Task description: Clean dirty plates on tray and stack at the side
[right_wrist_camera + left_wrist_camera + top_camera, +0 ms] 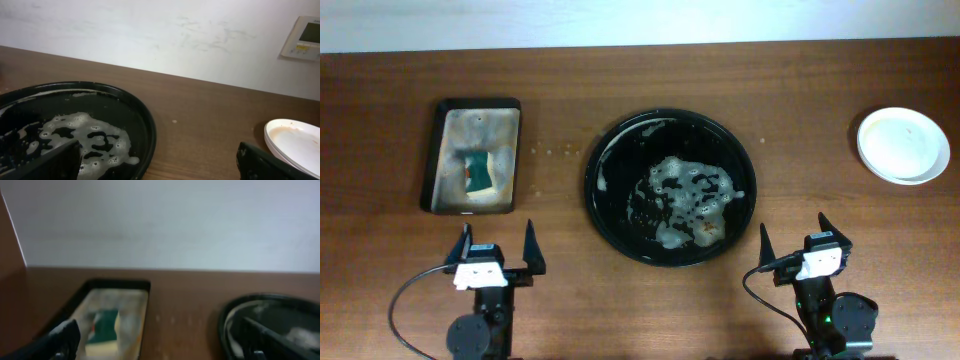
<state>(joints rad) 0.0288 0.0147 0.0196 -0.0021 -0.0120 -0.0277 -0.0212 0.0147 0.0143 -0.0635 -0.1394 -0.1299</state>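
A round black tray sits mid-table, holding soapy foam and water; no plate shows on it. It also shows in the right wrist view and the left wrist view. A stack of white plates sits at the far right, seen too in the right wrist view. A green and yellow sponge lies in a rectangular black tray. My left gripper is open and empty near the front edge. My right gripper is open and empty at the front right.
Small droplets dot the wood between the two trays. A white wall with a wall panel stands behind the table's far edge.
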